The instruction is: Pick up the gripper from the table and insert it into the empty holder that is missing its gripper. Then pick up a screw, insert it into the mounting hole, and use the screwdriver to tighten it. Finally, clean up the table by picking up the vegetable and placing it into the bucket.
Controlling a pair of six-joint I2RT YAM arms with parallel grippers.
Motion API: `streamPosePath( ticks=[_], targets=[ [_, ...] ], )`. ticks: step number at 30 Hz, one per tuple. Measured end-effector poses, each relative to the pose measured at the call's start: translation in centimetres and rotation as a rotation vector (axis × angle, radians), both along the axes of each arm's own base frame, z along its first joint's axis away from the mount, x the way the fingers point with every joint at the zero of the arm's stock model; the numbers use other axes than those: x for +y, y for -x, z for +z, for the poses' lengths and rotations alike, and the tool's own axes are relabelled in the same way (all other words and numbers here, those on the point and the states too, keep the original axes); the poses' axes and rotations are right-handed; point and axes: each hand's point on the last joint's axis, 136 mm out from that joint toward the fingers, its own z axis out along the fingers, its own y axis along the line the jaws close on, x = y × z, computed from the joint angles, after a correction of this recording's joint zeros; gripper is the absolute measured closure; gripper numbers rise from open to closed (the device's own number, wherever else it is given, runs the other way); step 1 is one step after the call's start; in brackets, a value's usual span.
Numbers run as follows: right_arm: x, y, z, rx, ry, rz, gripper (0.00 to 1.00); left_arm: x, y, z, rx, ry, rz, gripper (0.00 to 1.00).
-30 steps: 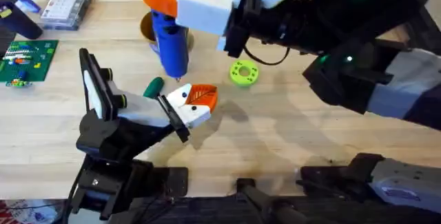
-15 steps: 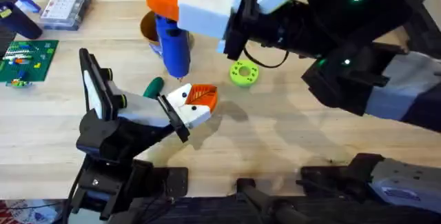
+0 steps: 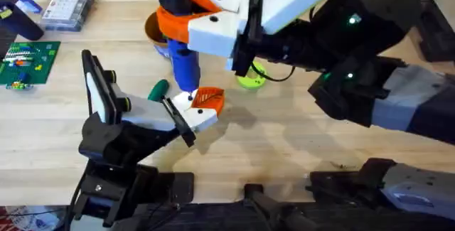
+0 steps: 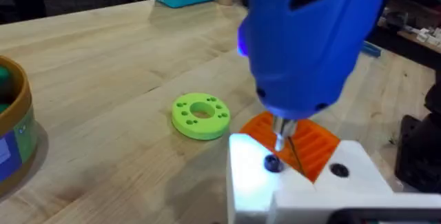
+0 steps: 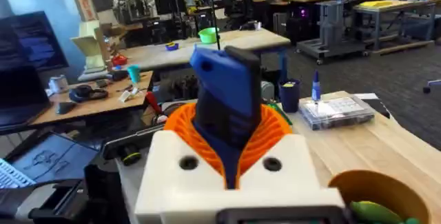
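Observation:
My right gripper (image 3: 186,26), an orange-and-white claw, is shut on the blue screwdriver (image 3: 182,60), which stands nearly upright. Its thin tip (image 4: 280,138) comes down onto a dark screw (image 4: 272,163) in the white holder (image 3: 193,116) at the end of my left arm. The orange ribbed gripper piece (image 3: 210,101) sits in that holder, also seen from the left wrist (image 4: 311,147). The mustard-yellow bucket (image 3: 151,26) stands behind the screwdriver, half hidden, with something green inside (image 5: 375,210). A dark green object (image 3: 158,89) lies on the table beside the left arm's wrist.
A lime-green flat ring (image 4: 200,115) lies just right of the holder, partly under the right arm (image 3: 250,82). A clear parts box (image 3: 68,6) and a green circuit board (image 3: 27,62) sit at the far left. Bare wood stretches to the right of the holder.
The right gripper has carried the screwdriver down and slightly nearer, bringing its tip from above the table onto the holder. The left arm has stayed still.

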Motion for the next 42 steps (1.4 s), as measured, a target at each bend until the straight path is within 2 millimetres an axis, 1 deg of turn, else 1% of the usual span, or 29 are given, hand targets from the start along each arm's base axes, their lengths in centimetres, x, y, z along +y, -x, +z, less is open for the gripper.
streamPosePath(
  ticks=[11,32,38,42],
  targets=[
    [0.5,0.9,0.1,-0.004,-0.004,0.026,0.957,0.0,0.0,0.0,0.000,0.000,0.000,0.987],
    [0.7,0.6,-0.4,-0.041,0.018,0.010,0.957,0.0,0.0,0.0,0.000,0.000,0.000,0.987],
    [0.9,0.4,-1.0,-0.024,0.025,0.009,0.957,0.0,0.0,-0.1,0.004,0.000,0.001,0.987],
    [0.9,0.3,-1.0,-0.019,0.024,0.006,0.957,0.0,0.0,-0.1,0.004,0.000,0.000,0.986]
  ],
)
